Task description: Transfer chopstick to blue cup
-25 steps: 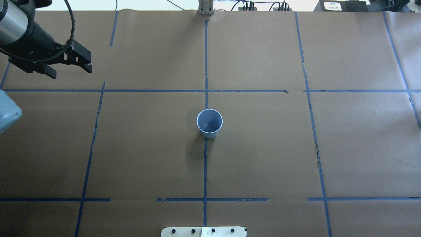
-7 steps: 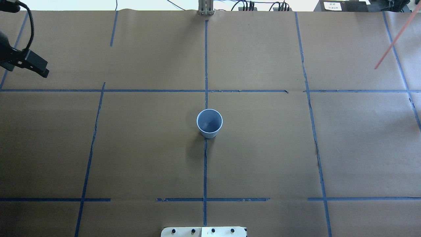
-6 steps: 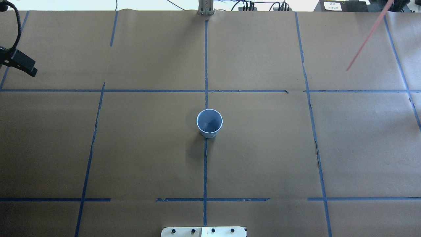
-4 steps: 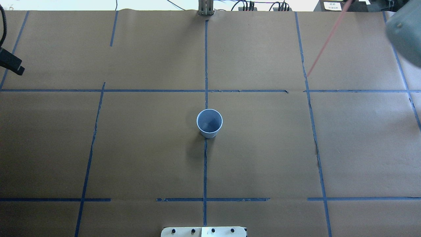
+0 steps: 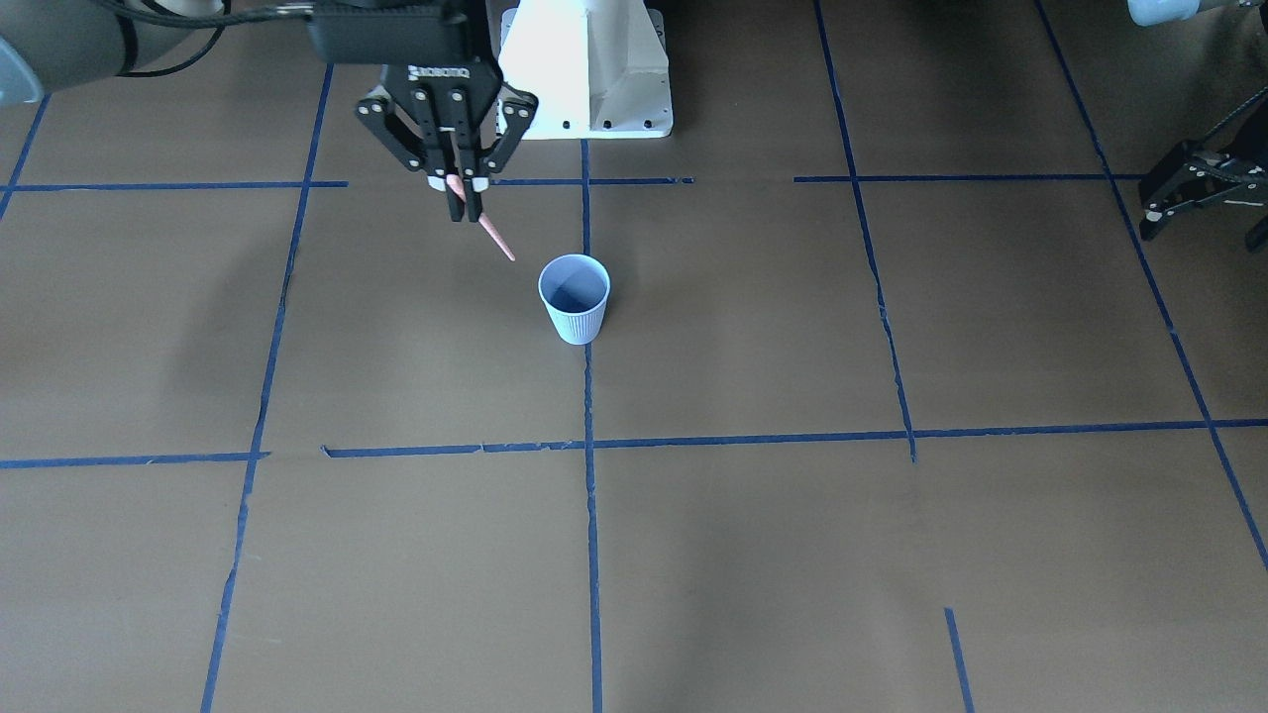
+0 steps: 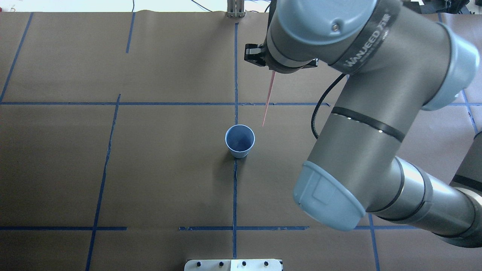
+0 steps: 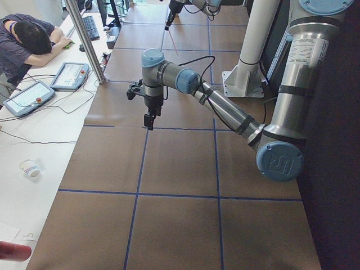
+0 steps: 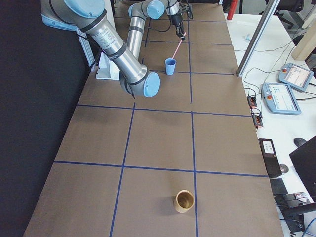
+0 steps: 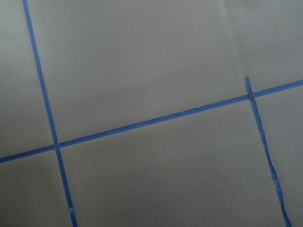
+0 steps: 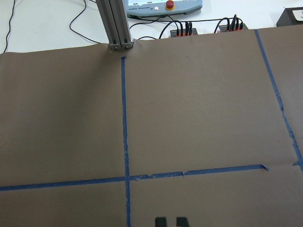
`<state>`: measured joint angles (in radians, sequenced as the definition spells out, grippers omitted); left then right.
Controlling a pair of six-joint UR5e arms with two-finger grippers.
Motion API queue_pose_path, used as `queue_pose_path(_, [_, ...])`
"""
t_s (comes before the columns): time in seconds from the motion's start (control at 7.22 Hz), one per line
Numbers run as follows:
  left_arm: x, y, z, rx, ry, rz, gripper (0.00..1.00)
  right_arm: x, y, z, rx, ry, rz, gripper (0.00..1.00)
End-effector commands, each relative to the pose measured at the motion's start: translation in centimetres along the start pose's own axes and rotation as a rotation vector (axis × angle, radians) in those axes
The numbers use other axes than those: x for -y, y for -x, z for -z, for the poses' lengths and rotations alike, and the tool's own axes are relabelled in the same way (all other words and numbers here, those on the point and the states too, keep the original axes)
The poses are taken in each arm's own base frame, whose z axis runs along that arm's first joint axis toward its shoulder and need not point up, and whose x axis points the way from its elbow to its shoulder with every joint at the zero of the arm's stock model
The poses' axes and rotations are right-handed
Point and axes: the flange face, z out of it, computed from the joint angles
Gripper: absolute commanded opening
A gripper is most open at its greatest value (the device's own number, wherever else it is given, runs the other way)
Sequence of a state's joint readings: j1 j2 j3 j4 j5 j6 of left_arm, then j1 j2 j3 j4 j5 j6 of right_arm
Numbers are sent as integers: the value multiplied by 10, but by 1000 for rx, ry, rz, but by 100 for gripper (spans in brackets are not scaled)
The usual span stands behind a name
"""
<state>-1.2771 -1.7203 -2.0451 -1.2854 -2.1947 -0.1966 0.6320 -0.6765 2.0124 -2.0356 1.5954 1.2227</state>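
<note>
The blue cup (image 5: pixel 574 300) stands upright at the table's middle; it also shows in the overhead view (image 6: pixel 240 141) and the exterior right view (image 8: pixel 170 66). My right gripper (image 5: pixel 464 203) is shut on the pinkish-red chopstick (image 5: pixel 488 235), which hangs slanted below the fingers. Its lower tip is in the air just beside the cup's rim, on the cup's far right side in the overhead view (image 6: pixel 267 101). There my right arm (image 6: pixel 361 113) hides the fingers. My left gripper (image 5: pixel 1204 223) is open and empty, far off at the table's left end.
A brown cup (image 8: pixel 184 201) stands at the table's right end. Blue tape lines (image 6: pixel 235 75) cross the brown paper. The robot's white base (image 5: pixel 586 69) is at the near edge. A metal post (image 10: pixel 116 23) stands at the far edge.
My right arm has swung in from the right, carrying the chopstick to just beside the cup. My left gripper has drawn back out of the overhead view on the left.
</note>
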Motion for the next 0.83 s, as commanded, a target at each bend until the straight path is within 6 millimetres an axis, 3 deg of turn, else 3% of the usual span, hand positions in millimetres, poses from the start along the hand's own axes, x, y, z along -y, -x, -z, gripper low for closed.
queue_pose_path(0.0, [-4, 4, -3, 2, 9, 12, 100, -15, 31, -31, 27, 8, 16, 0])
queue_pose_path(0.14, [-4, 4, -4, 2, 10, 13, 100, -16, 44, -42, 23, 9, 22, 0])
queue_pose_path(0.55, [-4, 5, -4, 2, 10, 16, 100, -45, 53, -59, 2, 27, 57, 3])
queue_pose_path(0.69, [-4, 5, -4, 2, 10, 16, 100, -45, 52, -59, 3, 30, 57, 37])
